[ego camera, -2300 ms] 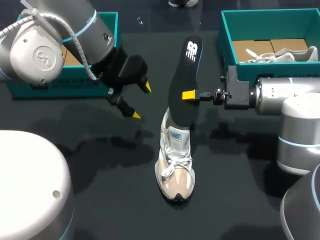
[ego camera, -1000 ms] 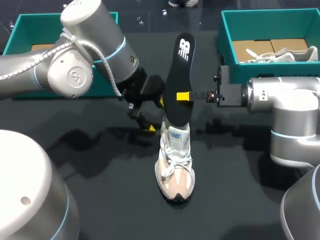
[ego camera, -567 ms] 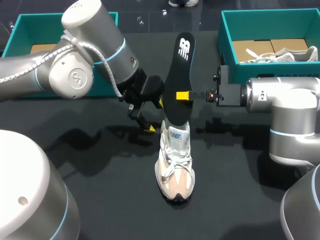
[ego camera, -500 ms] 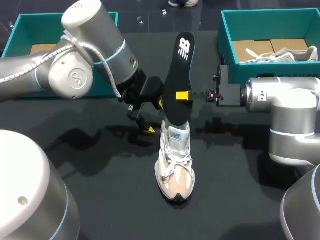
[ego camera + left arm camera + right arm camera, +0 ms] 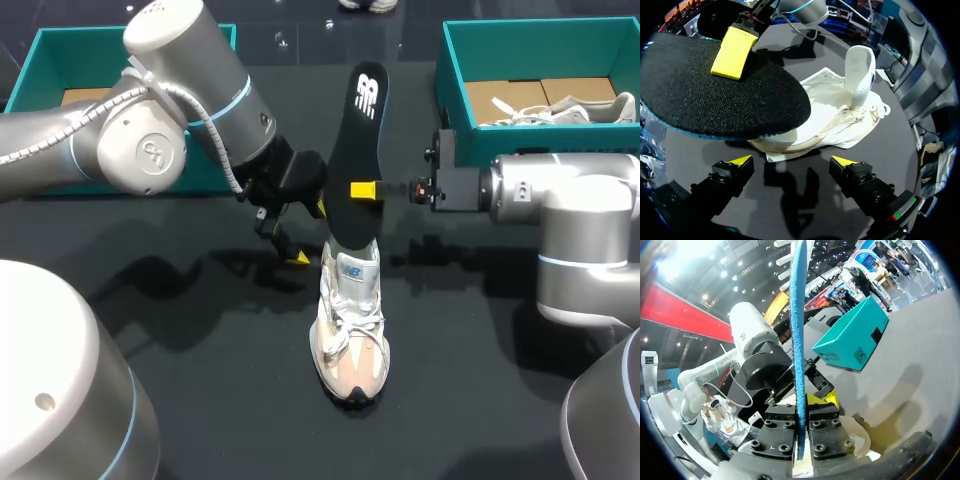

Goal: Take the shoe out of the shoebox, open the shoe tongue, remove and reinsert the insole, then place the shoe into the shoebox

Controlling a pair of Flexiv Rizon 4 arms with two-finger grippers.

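Insole (image 5: pixel 358 170) stands nearly upright over the desk (image 5: pixel 200 330), pinched at mid-length by the right tool (image 5: pixel 368 190), whose fingers press it from both faces. Its lower end sits at the mouth of the shoe (image 5: pixel 350 320); can't tell if it is inside. Shoe is a white and beige sneaker, laced, sole down mid-desk, toe toward the near edge. Left tool (image 5: pixel 308 232) hangs spread wide and holding nothing just beside the shoe's heel, not touching it.

Left wrist view: insole (image 5: pixel 715 95) shows its black textured face, one yellow right-tool fingertip (image 5: pixel 734 52) flat on it. The shoe (image 5: pixel 840 120) lies ahead of the left tool (image 5: pixel 791 161) with its tongue (image 5: pixel 861 75) stood up. Right wrist view shows what the others don't: the insole's blue edge (image 5: pixel 799 315) clamped between the right tool's (image 5: pixel 797 432) two blocks, left arm (image 5: pixel 752 340) beyond.

Teal left shoebox (image 5: pixel 40 62) sits at the far left. Teal right shoebox (image 5: pixel 455 70), far right, holds a second shoe (image 5: pixel 590 108).

Print: white logo on the insole's upper end, small blue tag on the tongue. Dark label patch on the left shoebox (image 5: pixel 850 345), unreadable.
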